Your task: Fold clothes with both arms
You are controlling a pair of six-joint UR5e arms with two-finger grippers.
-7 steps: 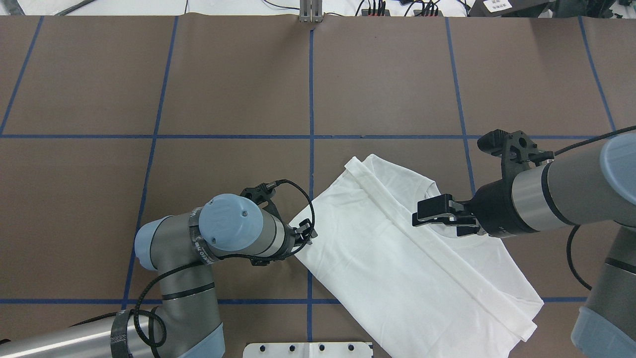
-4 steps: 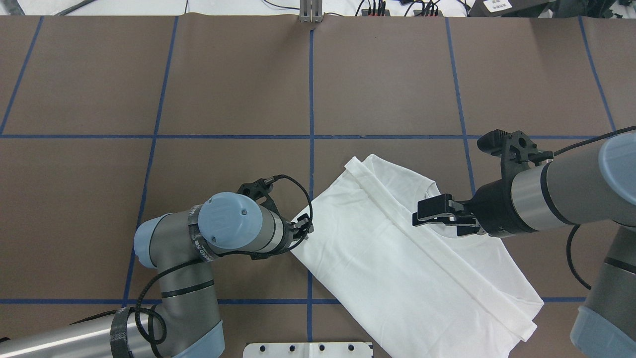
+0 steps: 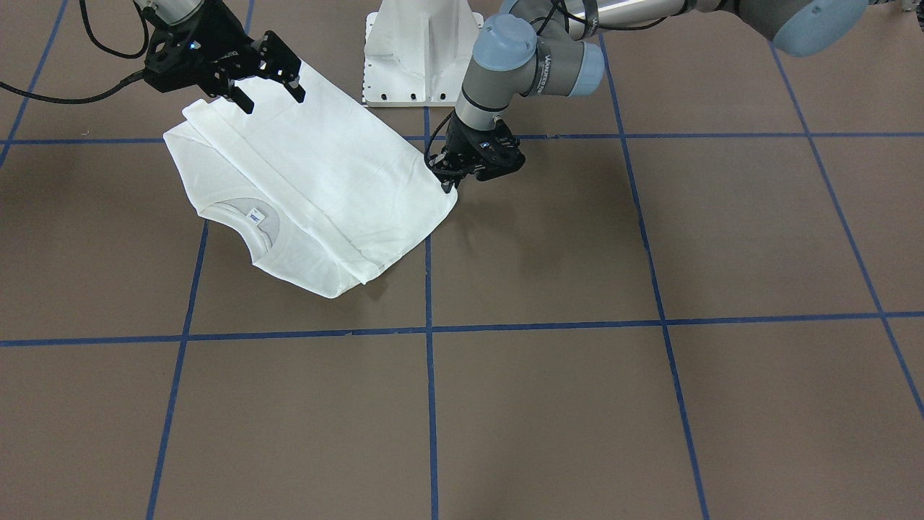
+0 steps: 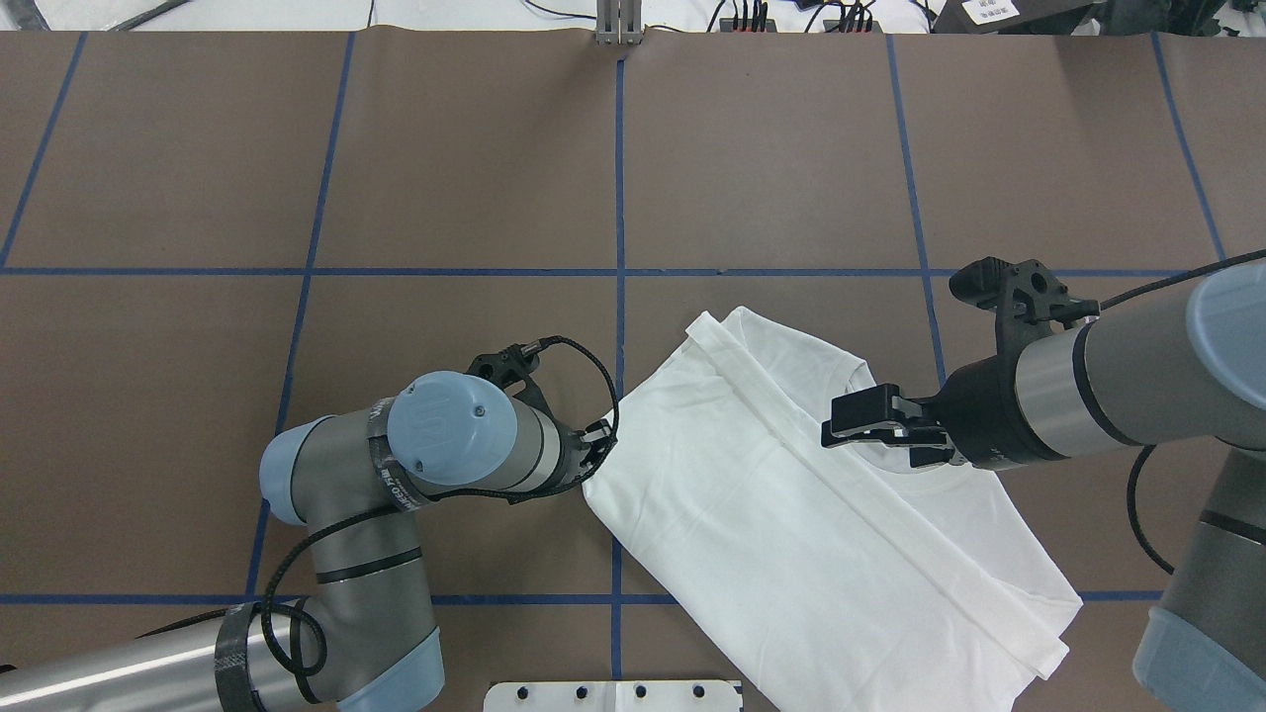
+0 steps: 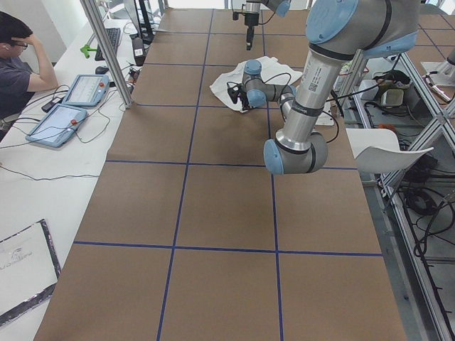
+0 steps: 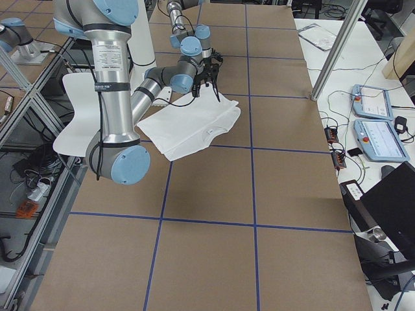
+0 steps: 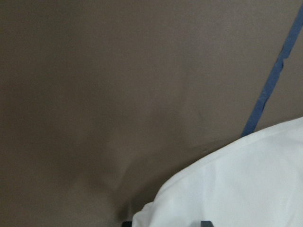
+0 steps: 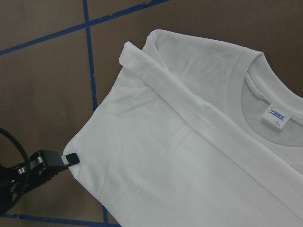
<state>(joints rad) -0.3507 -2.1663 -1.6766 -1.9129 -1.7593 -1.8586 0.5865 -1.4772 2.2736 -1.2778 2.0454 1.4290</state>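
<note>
Left pincer (image 4: 600, 438) sits low at desk level on the left-hand corner of the T-shirt (image 4: 781, 524). Left wrist view shows the tips a little apart with the cloth corner between them, so it's open around the edge and has no hold yet. One fingertip (image 8: 71, 159) touches the cloth edge in the right wrist view. The low, near-vertical approach makes sense: the fabric is thin and lies flat, so a finger has to get under the edge for any bite.

Right pincer (image 3: 273, 97) hangs above the shirt, over the collar (image 8: 236, 94) side in the overhead view. Its jaws are spread wide, empty and clear of the fabric. I read that as parked ready, so both can lift together.

Shirt lies flat on the brown desk (image 4: 445, 178), mostly right of the centre blue tape line (image 4: 620, 198), close to the white base (image 3: 422, 58) and skewed to the grid. It's already partly folded: a long band (image 4: 771, 405) runs parallel to the collar-side edge, and no sleeves stick out. Neck tag (image 8: 277, 118) faces up; its printed text is visible.

Likely step: pinch the corners for the next fold. Risk: the left takes only the top layer and the stack opens on lift.
</note>
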